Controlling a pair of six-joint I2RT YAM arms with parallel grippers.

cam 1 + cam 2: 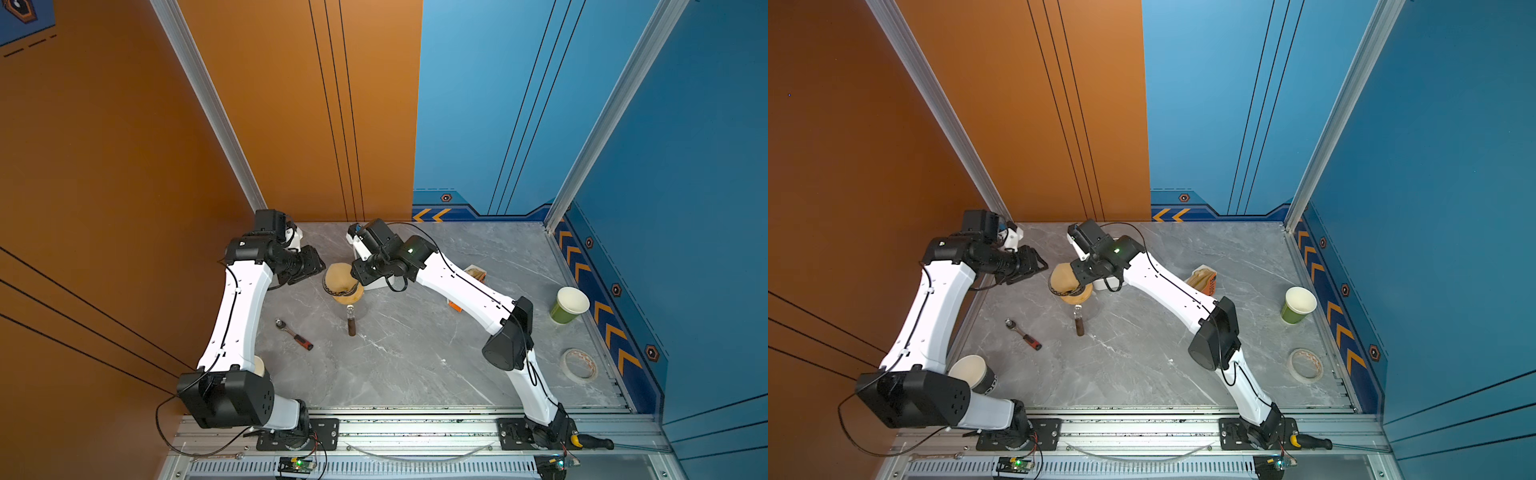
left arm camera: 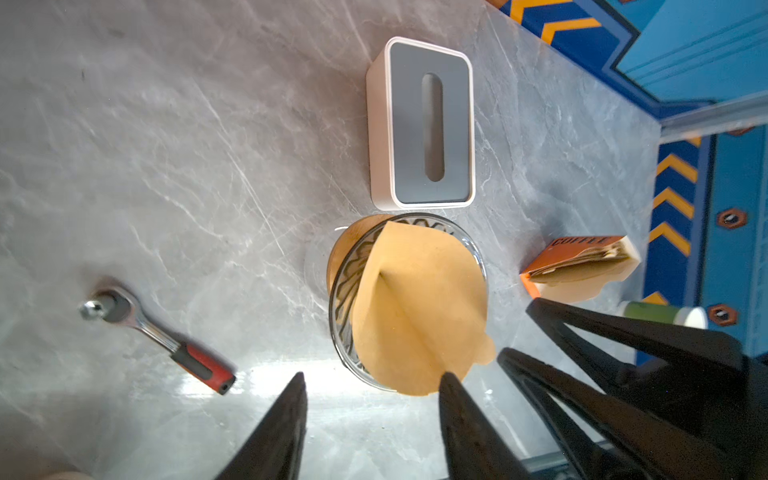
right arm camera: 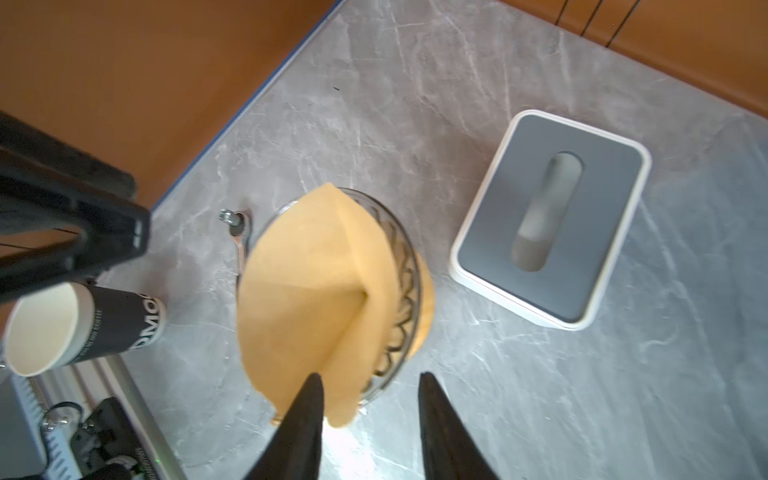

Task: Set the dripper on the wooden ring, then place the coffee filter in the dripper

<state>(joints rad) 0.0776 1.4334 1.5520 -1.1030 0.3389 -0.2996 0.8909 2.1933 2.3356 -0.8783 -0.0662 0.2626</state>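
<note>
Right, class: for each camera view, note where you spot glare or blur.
Left wrist view: bright glare on the table beside the dripper; the ratchet is slightly smeared. Right wrist view: the coffee filter looks soft. Both top views: evenly lit, sharp.

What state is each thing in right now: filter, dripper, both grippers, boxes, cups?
Dripper: upright on the wooden ring.
Coffee filter: opened, in the dripper, off-centre, edge past the rim.
Left gripper: open, empty.
Right gripper: open, empty.
Slotted box: lid on, nothing poking out.
Filter pack: open, filters inside.
Green cup: upright, empty.
Dark cup: upright, empty.
</note>
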